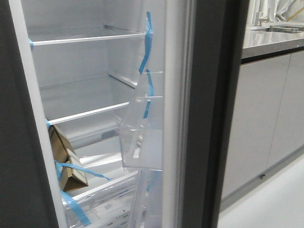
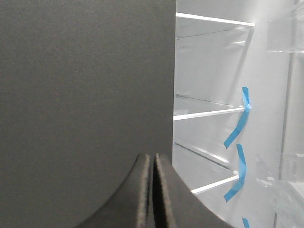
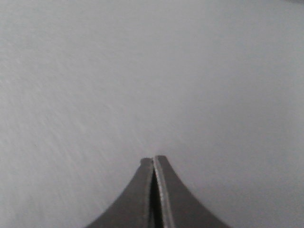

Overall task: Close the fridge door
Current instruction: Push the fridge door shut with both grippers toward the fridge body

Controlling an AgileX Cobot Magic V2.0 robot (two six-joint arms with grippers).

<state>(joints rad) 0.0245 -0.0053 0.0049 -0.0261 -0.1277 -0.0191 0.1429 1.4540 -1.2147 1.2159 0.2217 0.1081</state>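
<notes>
The fridge door [image 1: 213, 114] stands open and shows edge-on at the middle right of the front view. Its dark-grey outer side faces right. Its white inner side carries clear plastic bins [image 1: 142, 137] and blue tape strips [image 1: 148, 42]. Neither gripper shows in the front view. My left gripper [image 2: 153, 157] is shut and empty, close to the edge of the other dark-grey panel [image 2: 85, 95] beside the open fridge interior [image 2: 209, 85]. My right gripper [image 3: 153, 159] is shut and empty, with its tips close to a plain matte grey surface [image 3: 152, 71] that fills its view.
Inside the fridge are white-edged glass shelves [image 1: 85, 40] and a brown cardboard box [image 1: 66, 161] held by blue tape. The other dark panel [image 1: 14, 142] borders the opening on the left. Light-grey kitchen cabinets [image 1: 266, 118] under a counter [image 1: 270, 45] stand to the right, above pale floor [image 1: 275, 204].
</notes>
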